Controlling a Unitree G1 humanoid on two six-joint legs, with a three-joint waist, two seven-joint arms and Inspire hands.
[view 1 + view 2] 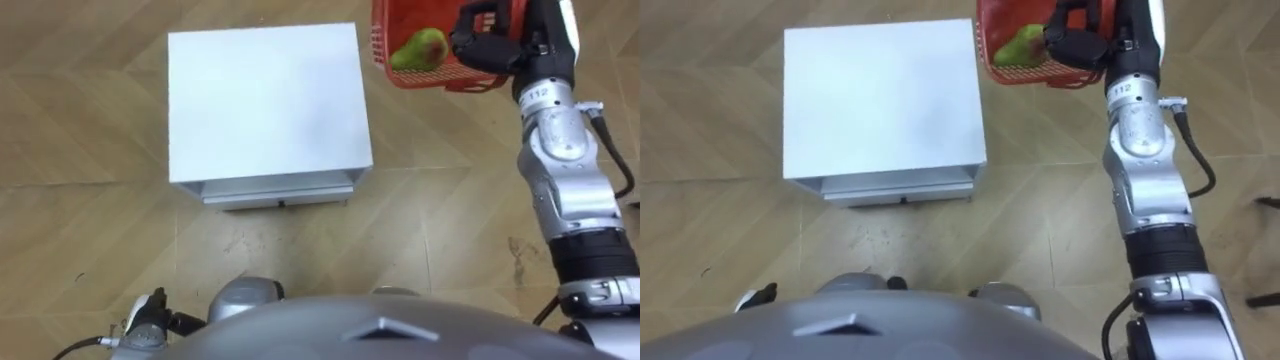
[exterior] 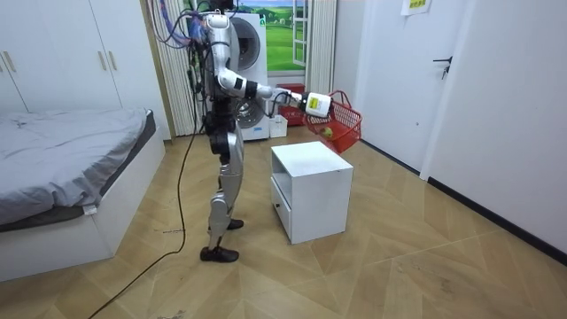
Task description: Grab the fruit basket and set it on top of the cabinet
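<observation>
The red plastic lattice-walled fruit basket hangs clear of the floor on a slant, just past the far right corner of the white cabinet. A green pear blushed with red lies inside against its wall. The right hand is curled round the basket's near side.

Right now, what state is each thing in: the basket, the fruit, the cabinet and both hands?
fruit basket: lifted off the floor, held in the air past the cabinet's far right corner.
pear: lying inside the fruit basket.
right hand: shut on the fruit basket, arm stretched forward.
left hand: low at the robot's side, idle.
white cabinet: upright on the floor.
drawer: shut.
</observation>
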